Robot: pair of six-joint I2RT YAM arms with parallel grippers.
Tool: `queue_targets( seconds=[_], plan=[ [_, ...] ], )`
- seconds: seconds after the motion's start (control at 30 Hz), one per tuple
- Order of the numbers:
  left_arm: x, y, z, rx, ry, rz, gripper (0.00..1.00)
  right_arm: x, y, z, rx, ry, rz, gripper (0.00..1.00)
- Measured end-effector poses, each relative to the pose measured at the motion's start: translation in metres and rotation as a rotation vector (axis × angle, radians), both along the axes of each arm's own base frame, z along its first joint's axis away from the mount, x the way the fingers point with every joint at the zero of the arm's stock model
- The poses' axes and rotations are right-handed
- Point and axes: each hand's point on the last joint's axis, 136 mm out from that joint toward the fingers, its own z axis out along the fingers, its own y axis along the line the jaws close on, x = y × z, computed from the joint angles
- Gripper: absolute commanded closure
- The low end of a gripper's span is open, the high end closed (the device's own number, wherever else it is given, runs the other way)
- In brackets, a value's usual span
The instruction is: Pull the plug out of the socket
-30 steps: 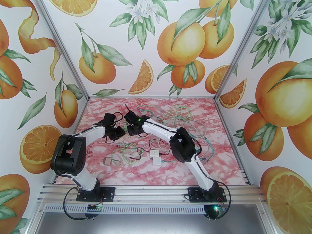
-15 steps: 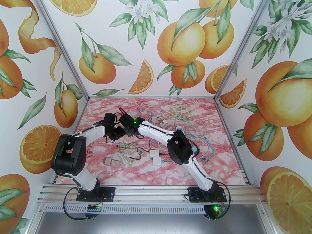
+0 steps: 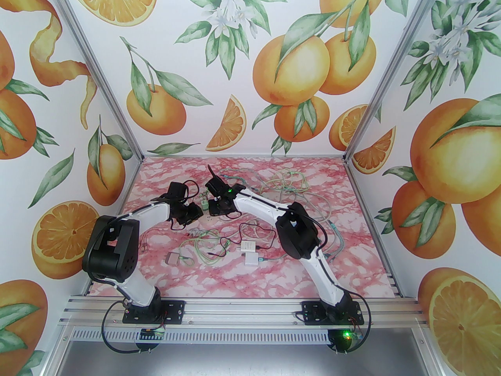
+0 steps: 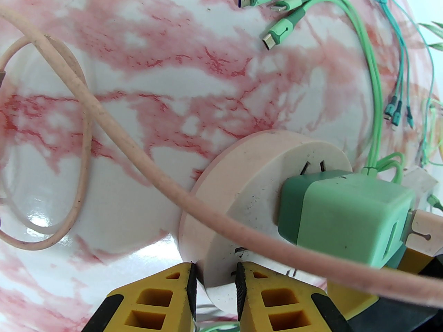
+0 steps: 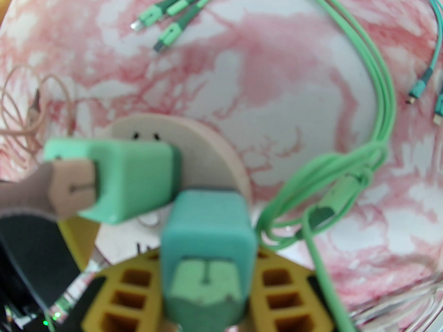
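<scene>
Near the middle of the pink marbled table (image 3: pixel 352 257), the round pink-white socket disc (image 4: pixel 242 185) is pinched at its rim by the left claw (image 4: pixel 214 282). The right claw (image 5: pixel 207 258) clamps the teal cube plug (image 5: pixel 207 220) against the socket's face. Next, probably a straight pull away. The prongs are hidden, so I cannot tell whether they are seated or freed.

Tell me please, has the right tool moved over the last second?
Yes. Against the white adapter, the right tool swung left, then back, ending slightly right of where it began.
</scene>
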Motion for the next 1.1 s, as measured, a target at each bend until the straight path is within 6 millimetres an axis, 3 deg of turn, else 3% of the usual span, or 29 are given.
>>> queue_targets(
  seconds=[0.2,0.37,0.73,0.83,1.0,1.1],
  plan=[
    [-0.002,0.002,0.000,0.016,0.016,0.006,0.77,-0.004,0.007,0.008,-0.169,-0.124,0.053,0.80],
    [-0.002,0.003,-0.001,0.025,0.023,0.009,0.79,-0.003,0.006,0.005,-0.179,-0.133,0.050,0.80],
    [0.002,-0.002,-0.003,0.018,0.035,-0.007,0.79,0.004,-0.009,-0.003,0.079,0.050,-0.054,0.81],
    [0.003,-0.004,-0.001,0.009,0.028,-0.011,0.72,0.004,-0.008,-0.003,0.089,0.055,-0.056,0.81],
    [0.000,-0.012,-0.002,-0.032,0.021,-0.032,0.51,0.001,-0.006,-0.003,0.080,0.049,-0.044,0.81],
    [-0.005,-0.017,-0.004,-0.040,0.030,-0.049,0.49,-0.006,-0.005,-0.002,0.051,0.045,-0.032,0.81]
  ],
)
